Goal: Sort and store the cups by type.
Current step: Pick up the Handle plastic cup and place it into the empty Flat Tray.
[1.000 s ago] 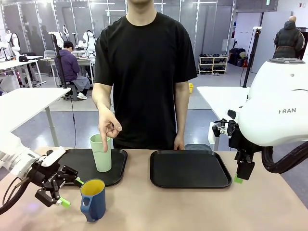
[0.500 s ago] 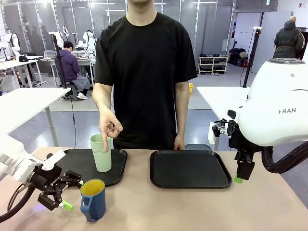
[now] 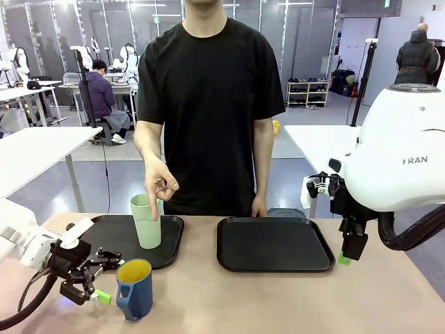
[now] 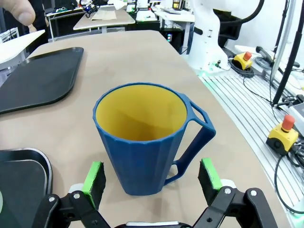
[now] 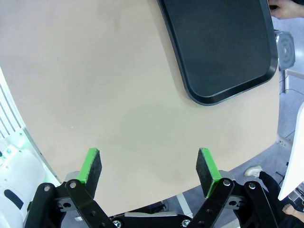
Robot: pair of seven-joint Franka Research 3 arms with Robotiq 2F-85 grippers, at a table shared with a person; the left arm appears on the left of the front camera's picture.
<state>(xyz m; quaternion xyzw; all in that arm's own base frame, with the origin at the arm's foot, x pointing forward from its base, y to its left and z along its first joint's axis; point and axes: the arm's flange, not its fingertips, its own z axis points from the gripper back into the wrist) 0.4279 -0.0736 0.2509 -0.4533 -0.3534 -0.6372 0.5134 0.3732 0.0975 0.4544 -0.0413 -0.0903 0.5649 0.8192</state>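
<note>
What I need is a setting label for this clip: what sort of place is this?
Probably a robotics lab or test workshop: a white robot arm stands at the table, yellow emergency-stop boxes with cables lie on the slatted metal platform beside it, and more work tables fill the open hall behind.

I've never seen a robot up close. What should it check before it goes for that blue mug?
1. Left gripper jaws open: ok.
2. Blue mug upright and lined up between the pads: ok.
3. Handle clear of the closing pad: cannot tell; it juts toward one pad.
4. Person's hand away from the mug: ok; it hangs over the green tumbler on the left tray.
5. Right tray has room for a cup: ok.
6. Right gripper far from the mug, open above the table: ok.
</note>
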